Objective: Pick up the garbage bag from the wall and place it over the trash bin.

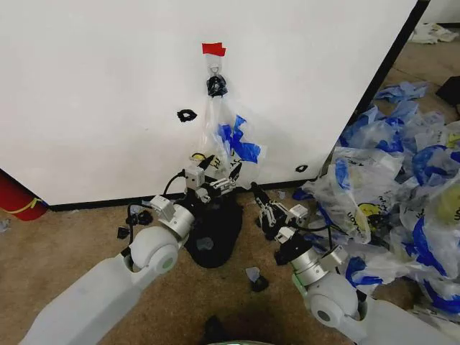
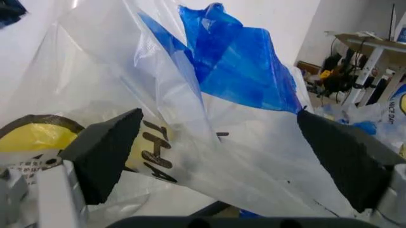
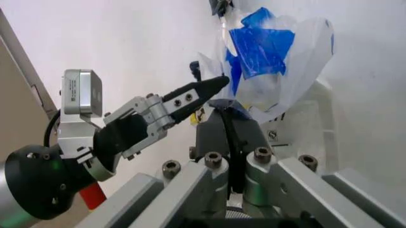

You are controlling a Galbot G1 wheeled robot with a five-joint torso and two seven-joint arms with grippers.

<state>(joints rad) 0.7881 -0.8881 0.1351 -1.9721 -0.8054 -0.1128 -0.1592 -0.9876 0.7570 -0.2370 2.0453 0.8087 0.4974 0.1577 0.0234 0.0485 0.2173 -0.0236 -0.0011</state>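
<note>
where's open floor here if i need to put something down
Bare carpet lies on the robot's left, between the wall and the left arm. The right side is crowded with a pile of bags. The middle is taken by the trash bin, both grippers and the hanging garbage bag.

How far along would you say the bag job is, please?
Early. The garbage bag hangs from the hook on the wall. The left gripper, open, sits at the bag's lower part. The right gripper is shut on the bag. Left: unhooking and fitting it over the trash bin.
</note>
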